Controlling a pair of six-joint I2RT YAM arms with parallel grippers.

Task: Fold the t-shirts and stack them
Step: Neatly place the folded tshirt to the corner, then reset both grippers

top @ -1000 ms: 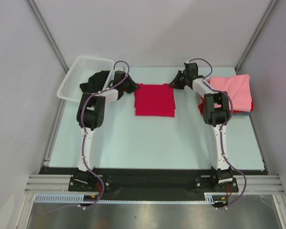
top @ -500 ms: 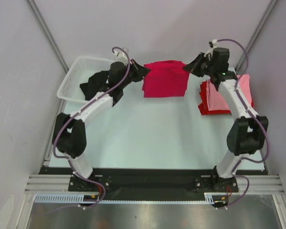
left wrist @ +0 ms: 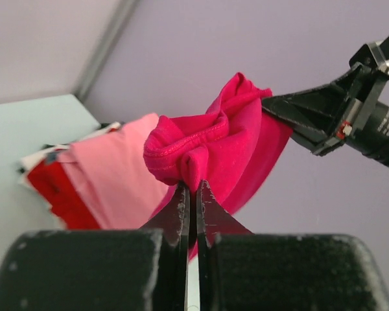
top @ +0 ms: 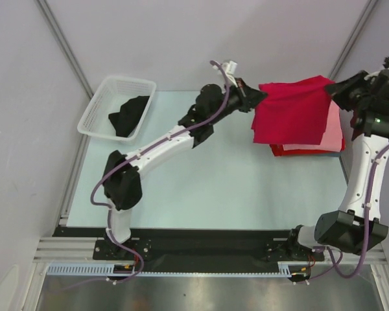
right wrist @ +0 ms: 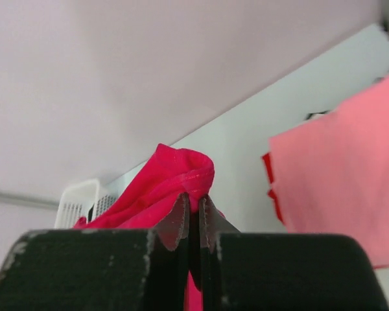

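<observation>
A folded crimson-red t-shirt (top: pixel 290 110) hangs in the air between my two grippers, over the stack at the right. My left gripper (top: pixel 258 96) is shut on its left top corner (left wrist: pixel 193 162). My right gripper (top: pixel 330 89) is shut on its right top corner (right wrist: pixel 185 175). Beneath it lies a folded light pink t-shirt (top: pixel 334 133) on top of a folded red t-shirt (top: pixel 298 151). The same pink t-shirt (left wrist: pixel 110 175) shows in the left wrist view and again, as pink cloth (right wrist: pixel 337 181), in the right wrist view. A black t-shirt (top: pixel 128 115) lies in the basket.
A white plastic basket (top: pixel 104 97) sits at the far left corner of the pale table (top: pixel 207 188). Grey walls and metal corner posts close in the back and sides. The right arm (top: pixel 363 175) stands tall by the table's right edge.
Both grippers have carried the crimson-red t-shirt up from the table's middle and to the right, so it now hangs over the pink and red stack. Both arms stretched out with it.
</observation>
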